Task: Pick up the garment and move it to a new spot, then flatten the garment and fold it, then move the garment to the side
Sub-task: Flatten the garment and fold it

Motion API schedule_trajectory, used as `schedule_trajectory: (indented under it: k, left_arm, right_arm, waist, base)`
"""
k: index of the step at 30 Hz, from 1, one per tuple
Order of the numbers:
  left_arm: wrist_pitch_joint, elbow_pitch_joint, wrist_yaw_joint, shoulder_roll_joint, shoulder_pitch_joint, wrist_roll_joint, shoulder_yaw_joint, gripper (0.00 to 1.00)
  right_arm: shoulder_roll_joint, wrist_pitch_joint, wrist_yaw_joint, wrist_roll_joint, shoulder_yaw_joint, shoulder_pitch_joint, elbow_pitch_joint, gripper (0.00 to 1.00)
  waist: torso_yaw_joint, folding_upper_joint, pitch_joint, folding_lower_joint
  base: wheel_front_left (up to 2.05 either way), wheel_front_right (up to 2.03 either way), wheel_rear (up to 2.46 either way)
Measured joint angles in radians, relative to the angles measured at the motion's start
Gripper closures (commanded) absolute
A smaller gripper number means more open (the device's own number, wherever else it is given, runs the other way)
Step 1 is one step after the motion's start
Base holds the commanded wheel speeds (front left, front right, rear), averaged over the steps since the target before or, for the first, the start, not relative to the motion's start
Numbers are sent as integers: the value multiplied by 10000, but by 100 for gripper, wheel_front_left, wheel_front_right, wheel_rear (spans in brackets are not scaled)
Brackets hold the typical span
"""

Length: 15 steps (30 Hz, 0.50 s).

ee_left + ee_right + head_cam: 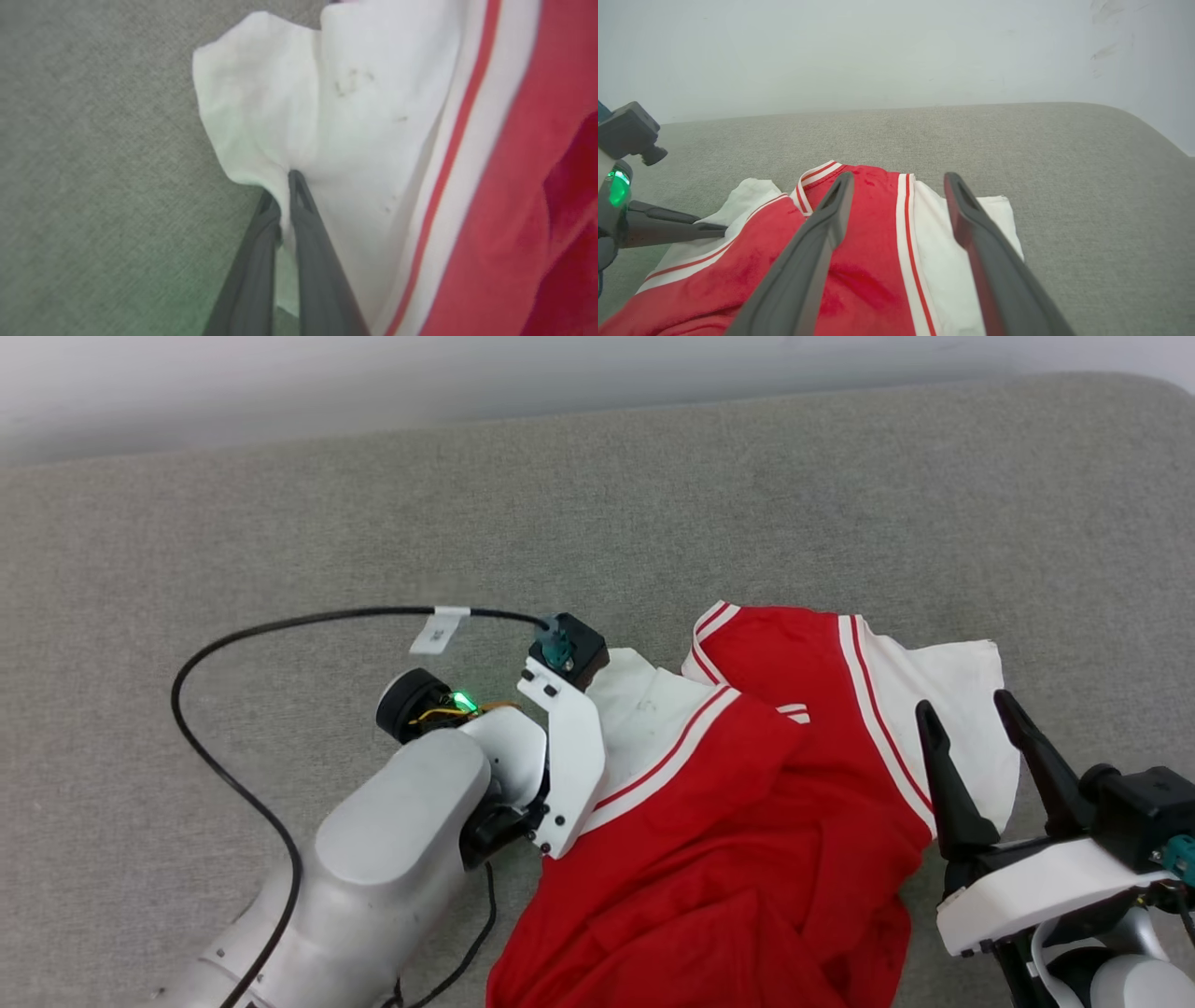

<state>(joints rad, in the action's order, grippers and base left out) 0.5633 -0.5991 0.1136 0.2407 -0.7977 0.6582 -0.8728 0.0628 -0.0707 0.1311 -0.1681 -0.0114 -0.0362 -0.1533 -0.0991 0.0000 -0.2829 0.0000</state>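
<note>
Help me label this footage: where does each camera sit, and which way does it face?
Head view: on the head, facing down at the shirt on the cushion; left forearm lower left, right jaws lower right.
Left wrist view: on the left wrist, facing along the left jaws, shut on the white sleeve.
Right wrist view: on the right wrist, facing across the shirt to the wall; right jaws open.
Shared: head and left wrist views both show that sleeve.

A grey woven surface (747,504) is spread wide, rounded off at 1 o'clock. A pale wall (373,383) is met along its 12 o'clock edge.
</note>
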Motion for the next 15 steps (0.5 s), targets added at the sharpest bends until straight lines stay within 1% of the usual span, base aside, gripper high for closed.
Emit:
schedule_trajectory:
  k: [3, 8, 9, 11, 15]
  left_arm:
    - [-982, 132, -431, 44, 223, -222, 178, 100]
    - [-2594, 917, -1394, 525, 566, -282, 1062, 100]
    - [-3233, 1536, -2052, 978, 1275, -52, 1680, 100]
    - [-3565, 2002, -2504, 1375, 1885, 159, 2115, 100]
    - [-3747, 2846, -3325, 2000, 3589, 792, 2830, 100]
  right_arm:
    - [2, -12, 0, 6, 77, 9, 23, 0]
    - [-2, -132, 0, 27, 234, 194, 2, 0]
    - [-6, -196, 0, 33, 341, 327, -29, 0]
    - [-13, -272, 0, 19, 374, 430, -44, 0]
    - [-21, -370, 0, -4, 466, 640, -61, 0]
  waist:
    - [116, 0, 197, 0]
    - [431, 0, 605, 0]
    - [646, 0, 888, 0]
    - [780, 0, 1075, 0]
    - [977, 0, 1417, 0]
  base:
    - [0, 0, 0]
    - [0, 0, 0]
    - [0, 0, 0]
    - [0, 0, 0]
    - [0, 0, 0]
